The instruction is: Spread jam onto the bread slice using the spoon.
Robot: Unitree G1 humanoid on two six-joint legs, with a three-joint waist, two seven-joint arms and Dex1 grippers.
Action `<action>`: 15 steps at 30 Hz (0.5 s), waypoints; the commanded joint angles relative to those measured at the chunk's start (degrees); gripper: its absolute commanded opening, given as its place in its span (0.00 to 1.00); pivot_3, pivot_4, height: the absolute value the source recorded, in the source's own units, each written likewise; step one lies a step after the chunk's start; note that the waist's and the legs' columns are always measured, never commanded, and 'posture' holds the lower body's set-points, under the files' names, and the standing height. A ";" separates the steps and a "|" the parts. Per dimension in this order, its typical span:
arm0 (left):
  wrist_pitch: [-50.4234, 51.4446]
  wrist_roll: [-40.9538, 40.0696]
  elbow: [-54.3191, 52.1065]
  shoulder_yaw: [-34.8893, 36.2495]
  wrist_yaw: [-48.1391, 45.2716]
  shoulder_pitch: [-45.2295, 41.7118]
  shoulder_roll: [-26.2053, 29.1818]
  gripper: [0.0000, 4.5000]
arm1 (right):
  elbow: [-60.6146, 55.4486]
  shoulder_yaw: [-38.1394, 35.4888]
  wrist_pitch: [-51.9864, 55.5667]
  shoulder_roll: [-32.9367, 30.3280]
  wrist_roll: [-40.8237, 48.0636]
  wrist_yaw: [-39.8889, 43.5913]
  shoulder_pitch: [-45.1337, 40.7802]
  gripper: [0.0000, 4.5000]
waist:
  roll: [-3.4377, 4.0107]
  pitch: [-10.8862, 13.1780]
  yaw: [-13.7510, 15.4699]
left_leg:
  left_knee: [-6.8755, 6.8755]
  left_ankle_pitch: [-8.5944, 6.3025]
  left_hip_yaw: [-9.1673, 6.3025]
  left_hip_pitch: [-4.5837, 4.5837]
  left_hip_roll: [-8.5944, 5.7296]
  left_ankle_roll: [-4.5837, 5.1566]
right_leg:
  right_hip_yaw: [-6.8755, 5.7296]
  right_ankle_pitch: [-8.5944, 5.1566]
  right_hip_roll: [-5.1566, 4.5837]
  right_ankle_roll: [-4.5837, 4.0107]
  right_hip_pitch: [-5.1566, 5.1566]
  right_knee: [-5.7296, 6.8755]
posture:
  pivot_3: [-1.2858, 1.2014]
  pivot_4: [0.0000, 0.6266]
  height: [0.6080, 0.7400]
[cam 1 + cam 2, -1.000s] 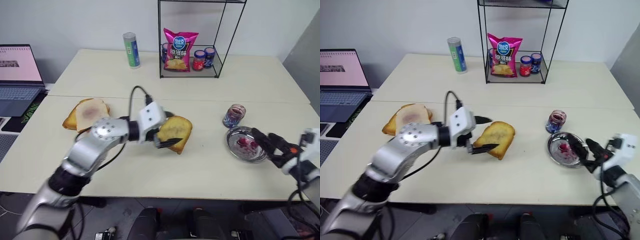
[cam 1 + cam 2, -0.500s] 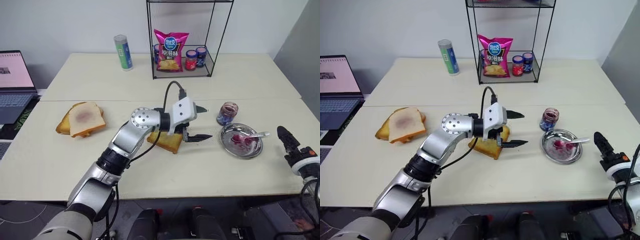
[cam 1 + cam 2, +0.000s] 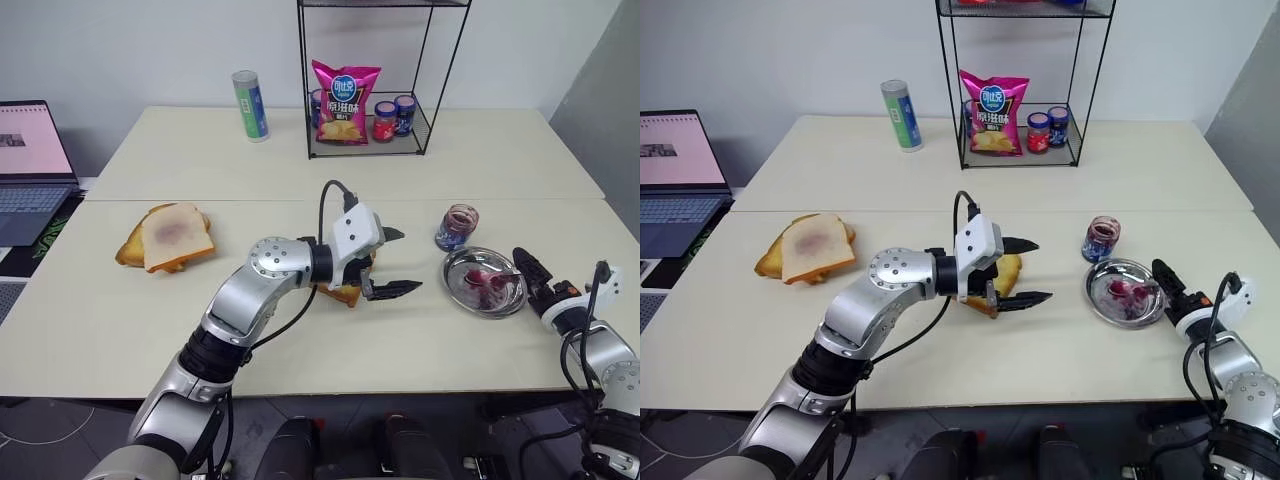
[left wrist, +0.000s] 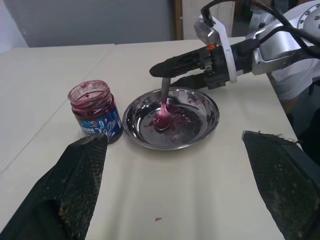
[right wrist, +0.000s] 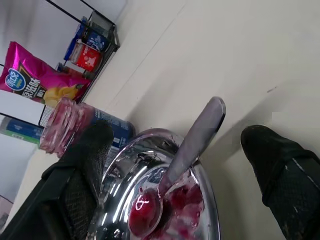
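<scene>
Both jaws gape empty. The right gripper (image 4: 167, 75) should straddle the slim silvery spoon (image 4: 163, 107) handle leaning from the round steel dish (image 4: 200, 131), apparently untouched; open jam jar beside.

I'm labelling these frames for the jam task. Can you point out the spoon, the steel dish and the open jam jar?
spoon (image 4: 164, 102): left wrist view, mid handle.
steel dish (image 4: 202, 122): left wrist view, bare inner wall.
open jam jar (image 4: 95, 111): left wrist view, glass side.
</scene>
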 commanded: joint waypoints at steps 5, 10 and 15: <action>2.11 -1.00 -5.32 1.62 0.39 1.01 1.54 0.99 | 8.70 0.19 -5.58 -0.19 -4.89 5.32 -5.10 1.00 | 0.00 0.00 -0.16 | 0.00 -0.01 0.14 0.25 0.01 0.02 | 0.02 0.01 0.00 0.02 0.19 0.01 | 0.52 0.24 1.00; 2.10 -0.62 -5.71 2.00 -0.17 1.27 2.71 1.00 | 10.88 0.11 -5.39 -0.18 -5.33 7.51 -6.22 0.89 | 0.00 0.00 -0.10 | 0.01 -0.01 0.17 0.29 0.00 0.03 | 0.06 0.03 -0.01 0.04 0.22 0.01 | 0.52 0.24 1.00; 1.06 -0.19 -4.56 2.01 -0.13 1.31 2.88 1.00 | 12.24 -0.30 -5.14 -0.75 -6.01 9.68 -5.99 0.60 | 0.00 0.00 -0.13 | 0.00 -0.02 0.16 0.30 0.03 0.03 | 0.08 0.03 -0.02 0.02 0.22 0.02 | 0.52 0.24 1.00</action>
